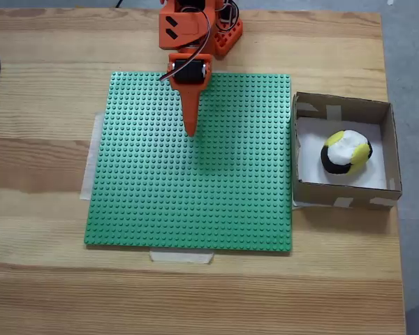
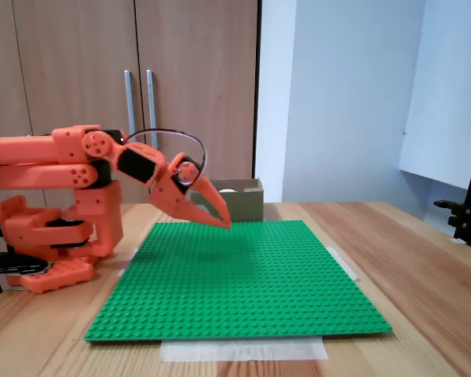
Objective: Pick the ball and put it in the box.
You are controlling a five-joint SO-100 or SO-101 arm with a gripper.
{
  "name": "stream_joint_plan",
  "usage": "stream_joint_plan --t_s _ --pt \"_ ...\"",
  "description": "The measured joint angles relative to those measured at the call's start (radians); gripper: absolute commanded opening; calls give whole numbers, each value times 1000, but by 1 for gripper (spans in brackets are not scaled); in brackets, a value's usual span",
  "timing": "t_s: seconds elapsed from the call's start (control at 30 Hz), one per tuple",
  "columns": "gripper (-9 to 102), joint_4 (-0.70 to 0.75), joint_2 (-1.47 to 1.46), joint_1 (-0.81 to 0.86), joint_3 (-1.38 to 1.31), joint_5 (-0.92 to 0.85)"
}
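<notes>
Wooden table (image 1: 49, 174) carrying green studded baseplate (image 1: 188, 181) | ball (image 1: 346, 151) sitting inside box (image 1: 342, 107) | gripper (image 1: 190, 129) hovering over baseplate, jaws nearly together, holding nothing | task looking finished; retreating should be avoiding box.

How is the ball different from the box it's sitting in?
The ball is round; the cardboard box is square with low walls. The ball has yellow, black and white patches; the box is brown outside with a white floor and bits of pale tape. The ball is much smaller, so the box has room around it. Both rest right of the green baseplate in the top-down fixed view.
</notes>
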Motion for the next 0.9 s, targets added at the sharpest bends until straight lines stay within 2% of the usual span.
stream_joint_plan --t_s 0.37,0.9 --pt "-1 80 0 0 0 -11" --pt "-1 67 0 0 0 -11"
